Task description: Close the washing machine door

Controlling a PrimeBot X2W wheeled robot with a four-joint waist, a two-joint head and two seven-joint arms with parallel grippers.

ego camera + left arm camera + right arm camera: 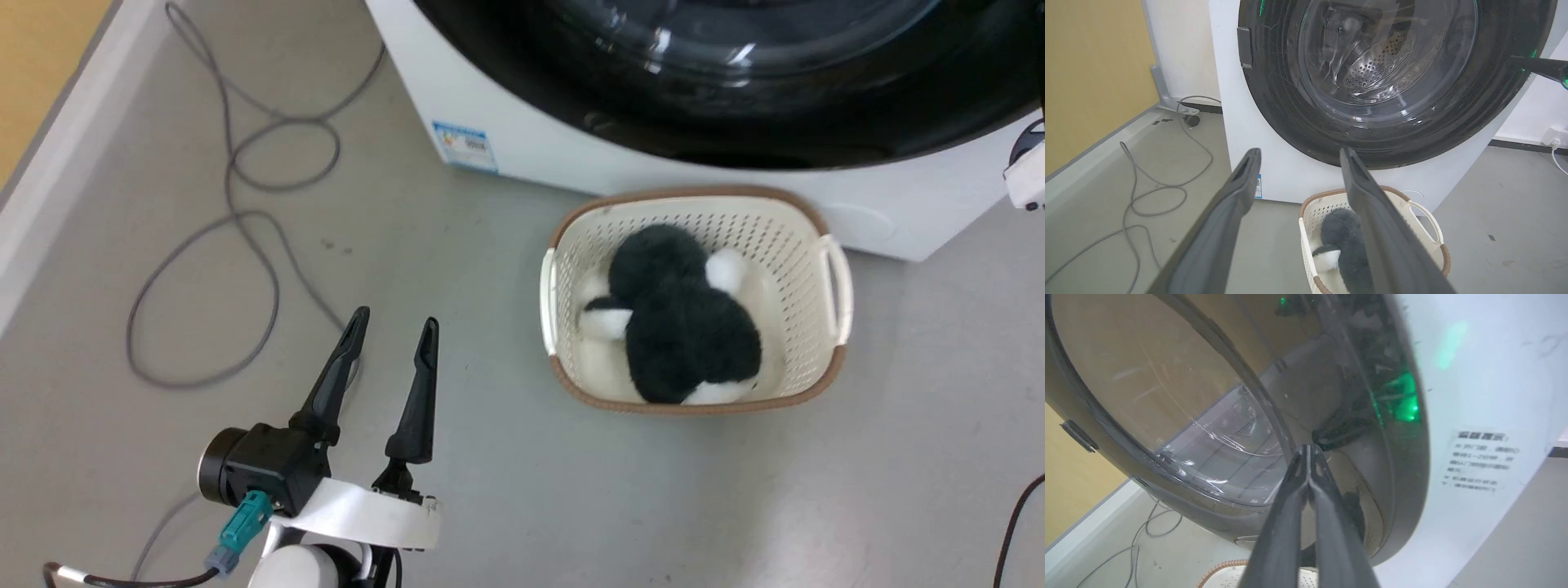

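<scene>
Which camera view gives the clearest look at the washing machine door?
The left wrist view: the washing machine door shows nearly whole, face on. The head view catches its lower arc from above; the right wrist view sees it close and oblique.

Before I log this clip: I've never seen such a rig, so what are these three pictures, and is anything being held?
They are three cameras on one two-armed wheeled robot. The head view looks down at a grey floor in front of a white washing machine. Its left gripper hangs open above the floor, holding nothing. A cream basket with a black and white plush toy stands before the machine, and a grey cable loops to the left. The left wrist view looks along that gripper's fingers at the washing machine door, which looks shut or nearly so. The right wrist view shows the right gripper, fingers together, close against the door's glossy face.
</scene>
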